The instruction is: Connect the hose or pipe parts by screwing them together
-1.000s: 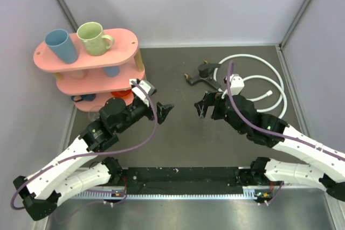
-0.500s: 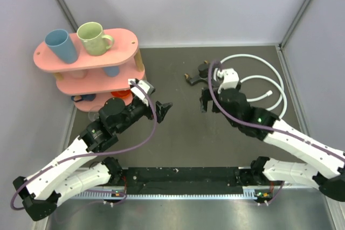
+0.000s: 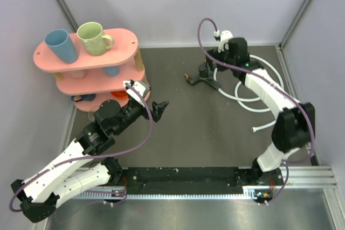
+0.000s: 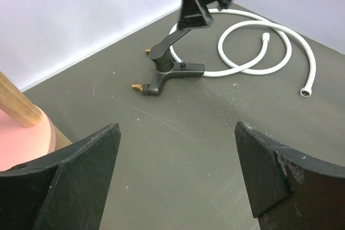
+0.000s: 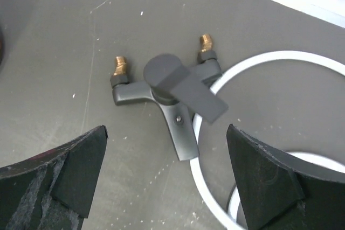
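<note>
The black Y-shaped tap fitting (image 3: 197, 81) lies on the dark table at the back, its two brass threaded ends (image 5: 119, 64) pointing away from the hose. Beside it to the right lies the white hose (image 3: 260, 81) in loops, with one metal end nut (image 3: 254, 130) out toward the front. My right gripper (image 3: 215, 66) hangs open just above the fitting (image 5: 161, 82), touching nothing; the hose loop (image 5: 280, 55) passes under its right finger. Well short of the fitting (image 4: 167, 74), at mid-table, my left gripper (image 3: 160, 109) stands open and empty, facing it and the hose (image 4: 253, 52).
A pink three-tier rack (image 3: 86, 57) with a blue cup (image 3: 61, 45) and a green mug (image 3: 92, 37) stands at the back left, close to the left arm. Its wooden post (image 4: 16, 103) shows in the left wrist view. Grey walls enclose the table.
My right arm has swung from mid-table out to the back and now hovers over the tap fitting. The left gripper has barely shifted.
</note>
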